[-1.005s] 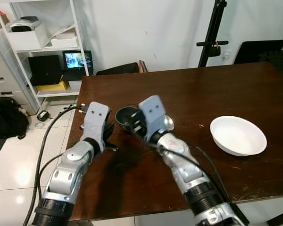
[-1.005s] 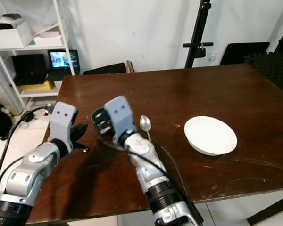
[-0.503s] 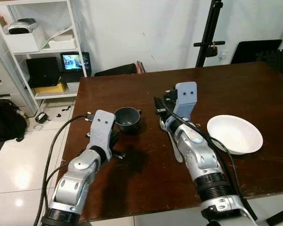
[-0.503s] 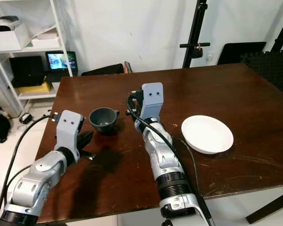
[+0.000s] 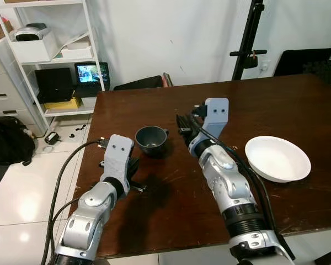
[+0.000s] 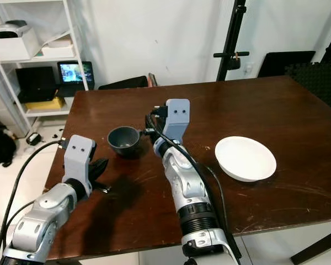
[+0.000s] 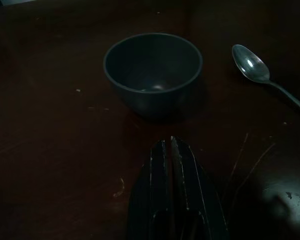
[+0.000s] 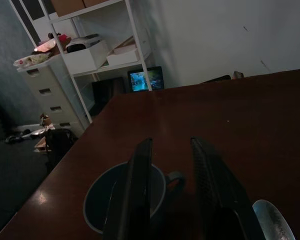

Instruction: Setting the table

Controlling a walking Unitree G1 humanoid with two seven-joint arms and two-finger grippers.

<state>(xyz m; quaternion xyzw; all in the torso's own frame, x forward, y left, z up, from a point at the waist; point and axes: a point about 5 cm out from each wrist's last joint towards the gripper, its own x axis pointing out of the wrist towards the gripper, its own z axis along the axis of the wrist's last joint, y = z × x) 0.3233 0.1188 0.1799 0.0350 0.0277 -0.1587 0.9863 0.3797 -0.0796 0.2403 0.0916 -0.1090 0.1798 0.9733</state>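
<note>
A dark grey cup stands upright on the brown table, its small handle turned toward my right gripper. A metal spoon lies on the table just right of the cup, under my right arm. The white bowl sits further right. My right gripper hovers open just right of the cup, with nothing between its fingers. My left gripper is shut and empty, low over the table's left front, pointing at the cup.
A white shelf unit with a small screen and boxes stands beyond the table's left end. A black stand rises behind the table, and a chair back meets the far edge. A black bag lies on the tiled floor.
One second ago my right gripper was at the cup. It has since drawn away to the right, and the cup stands free. The left arm has barely moved.
</note>
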